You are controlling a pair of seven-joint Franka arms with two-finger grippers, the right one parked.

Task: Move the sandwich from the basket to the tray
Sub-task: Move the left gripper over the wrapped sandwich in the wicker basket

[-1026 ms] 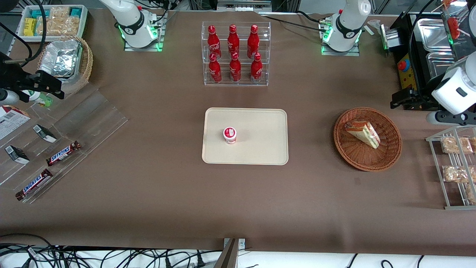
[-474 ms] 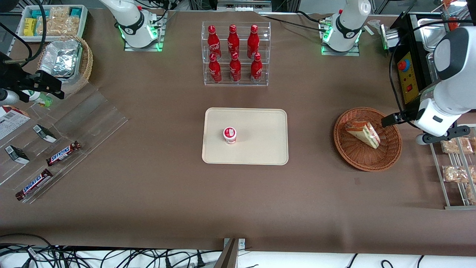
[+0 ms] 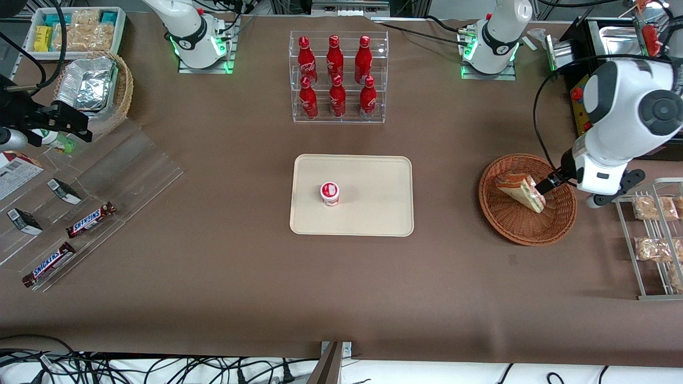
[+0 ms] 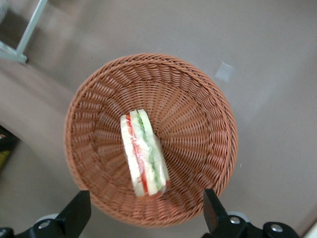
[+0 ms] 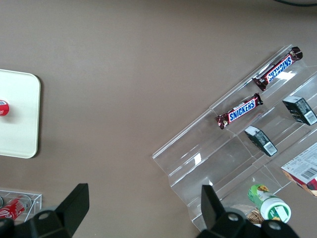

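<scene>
You get even, bright overhead light on the table (image 3: 213,277), soft shadows, and glare on the foil (image 3: 85,85). The gripper (image 4: 146,218) above the basket (image 4: 208,129) shows no clear motion blur.

The sandwich (image 3: 521,192) lies in the basket (image 3: 515,229), mid-right of the front view; the gripper (image 4: 143,218) hangs spread above it; the tray (image 3: 373,213) sits centre.

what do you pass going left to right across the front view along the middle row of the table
snickers bars → tray with the small red-lidded cup on it → basket holding the sandwich → open hand over the basket → snack rack
</scene>
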